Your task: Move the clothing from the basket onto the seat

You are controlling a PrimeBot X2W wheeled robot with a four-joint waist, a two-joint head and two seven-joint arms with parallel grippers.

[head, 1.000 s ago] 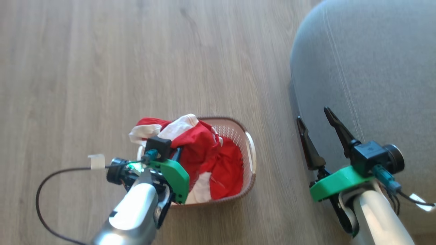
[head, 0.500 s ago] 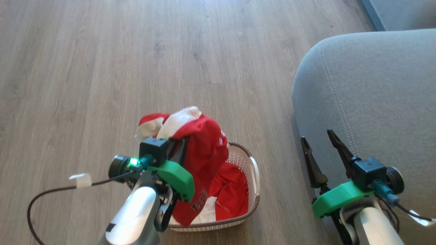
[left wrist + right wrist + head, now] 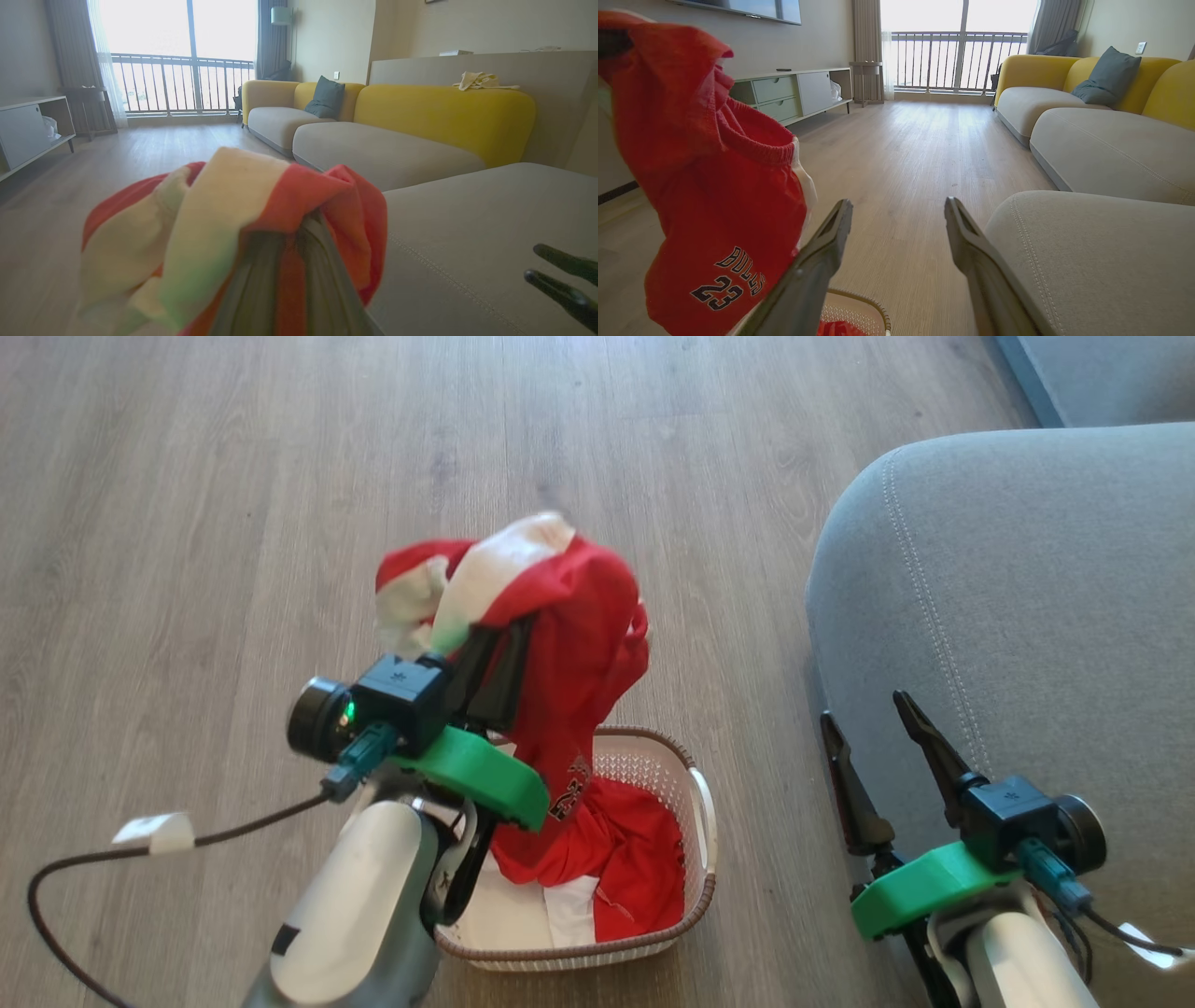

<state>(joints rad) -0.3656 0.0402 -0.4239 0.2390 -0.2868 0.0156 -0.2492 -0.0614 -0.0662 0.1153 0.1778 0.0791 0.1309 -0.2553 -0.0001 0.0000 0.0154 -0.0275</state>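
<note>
My left gripper (image 3: 504,649) is shut on a bunch of the clothing, a red garment (image 3: 579,616) with white trim that hangs above the basket (image 3: 695,821), its lower end still reaching into it. The right wrist view shows the hanging garment (image 3: 705,186) printed with the number 23. More red and white clothing (image 3: 635,859) lies in the cream basket. In the left wrist view the fabric (image 3: 233,210) wraps the fingertips. My right gripper (image 3: 861,705) is open and empty beside the grey seat (image 3: 1027,597), right of the basket. Its fingers spread wide around nothing (image 3: 897,203).
Wooden floor (image 3: 280,476) surrounds the basket. A long sofa with yellow backs (image 3: 444,112) stands beyond the seat. A low cabinet (image 3: 794,93) lines the left wall. A black cable (image 3: 233,821) trails from my left wrist.
My left gripper has risen and lifted the red garment up out of the basket. The head camera shifted early on. The right gripper stays open beside the seat.
</note>
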